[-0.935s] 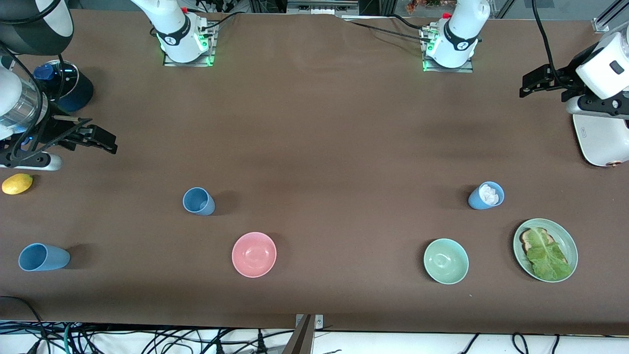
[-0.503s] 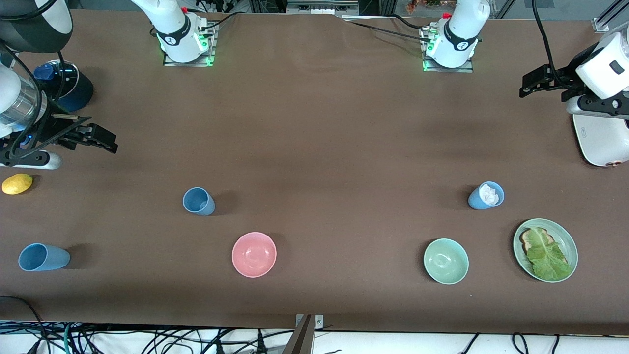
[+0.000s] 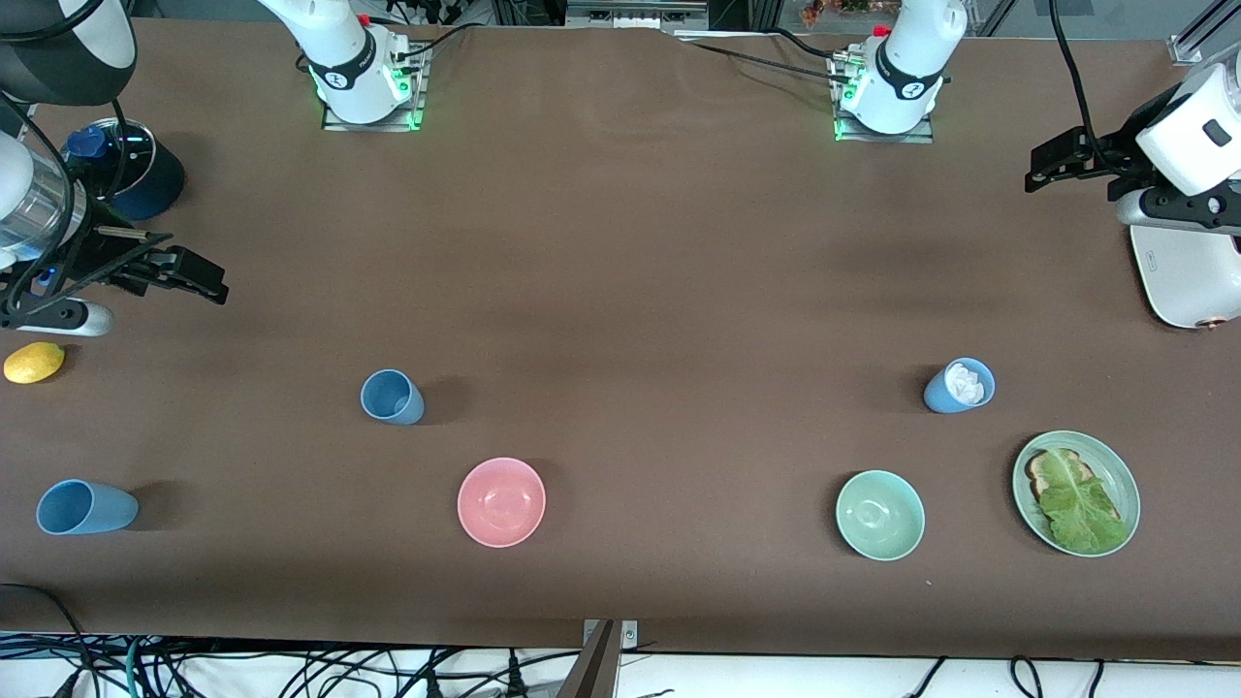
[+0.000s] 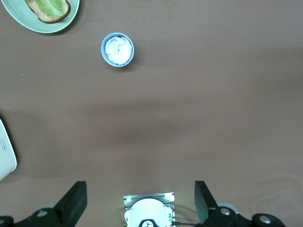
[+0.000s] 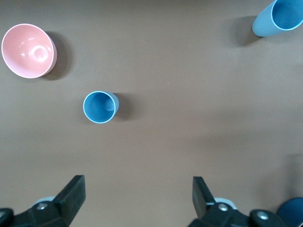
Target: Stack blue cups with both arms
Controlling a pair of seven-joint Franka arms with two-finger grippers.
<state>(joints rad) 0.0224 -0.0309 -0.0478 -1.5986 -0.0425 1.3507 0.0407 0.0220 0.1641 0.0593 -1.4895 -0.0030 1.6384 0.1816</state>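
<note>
Stacking is judged not yet begun; three blue cups are seen standing apart on the brown desk (image 3: 620,242), none nested. An empty cup (image 3: 392,396) stands upright toward the right arm's end; a second empty cup (image 3: 84,507) lies nearer the front camera at that end's edge, apparently upright though its lean may be only perspective; a third cup (image 3: 959,385), holding something white and crumpled, possibly tissue, stands toward the left arm's end. Right claw (image 3: 189,276) is held over bare desk near the navy pot (image 3: 136,170), fingers spread wide, nothing gripped; left claw (image 3: 1057,160) hangs over bare desk at its own end, fingers likewise parted and empty. Every grasp and placement is left to do. Cups: matte, tapered, thin-walled, handleless; pink bowl (image 3: 501,501) and mint bowl (image 3: 879,515) are glossier, rounder.
</note>
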